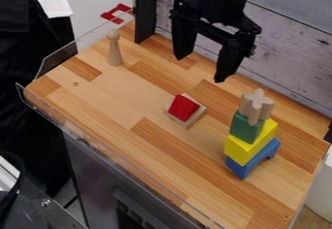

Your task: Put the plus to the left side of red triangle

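The black gripper [201,69] hangs over the back of the wooden table, its two fingers spread wide with nothing between them. In front of it and lower lies the red triangle [184,107], resting on a pale wooden block near the middle of the table. The plus [257,106], a natural-wood piece, sits on top of a stack at the right. Under the plus are a green block [246,127], a yellow block [250,144] and a blue arch-like block [254,160] at the bottom.
A wooden peg figure [114,48] stands at the back left of the table [110,89]. Clear plastic edging runs along the left and front sides. A grey plank wall [291,53] rises behind.
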You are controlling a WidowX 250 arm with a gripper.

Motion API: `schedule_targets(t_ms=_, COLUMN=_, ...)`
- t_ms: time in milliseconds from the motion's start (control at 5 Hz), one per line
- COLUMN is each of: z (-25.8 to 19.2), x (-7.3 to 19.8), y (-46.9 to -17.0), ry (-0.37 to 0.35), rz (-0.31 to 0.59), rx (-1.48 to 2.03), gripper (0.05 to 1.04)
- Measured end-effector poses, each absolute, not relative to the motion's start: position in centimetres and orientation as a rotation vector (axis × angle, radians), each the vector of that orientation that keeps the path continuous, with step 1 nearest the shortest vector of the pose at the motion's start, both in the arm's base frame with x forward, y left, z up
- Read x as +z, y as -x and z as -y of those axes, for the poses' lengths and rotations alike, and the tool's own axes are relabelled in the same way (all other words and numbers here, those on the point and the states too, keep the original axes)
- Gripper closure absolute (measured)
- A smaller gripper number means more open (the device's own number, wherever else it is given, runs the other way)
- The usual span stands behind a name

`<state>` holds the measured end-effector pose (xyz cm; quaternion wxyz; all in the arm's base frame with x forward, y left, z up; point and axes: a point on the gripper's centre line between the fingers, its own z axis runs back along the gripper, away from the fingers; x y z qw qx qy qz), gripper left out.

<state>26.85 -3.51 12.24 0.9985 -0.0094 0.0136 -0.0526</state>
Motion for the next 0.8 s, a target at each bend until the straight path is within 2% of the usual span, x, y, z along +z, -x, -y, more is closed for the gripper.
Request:
schedule_targets(t_ms=200, z=3.5, x=11.3, y=-26.5, ry=0.018, rz=-0.064, rx=-0.104, gripper=0.084)
schedule_targets(t_ms=400, z=3.3, x=11.7, y=-26.2, ry=0.041, rz=-0.074, rx=-0.104, gripper=0.084)
schedule_targets(t_ms=600, z=2.6, x=13.3, y=-26.1, ry=0.048, rz=-0.021, rx=-0.099, gripper=0.084)
schedule_targets(t_ms=800, z=2.5, x=14.8, y=-25.4, ry=0.046, rz=-0.010, rx=-0.106, gripper=0.084)
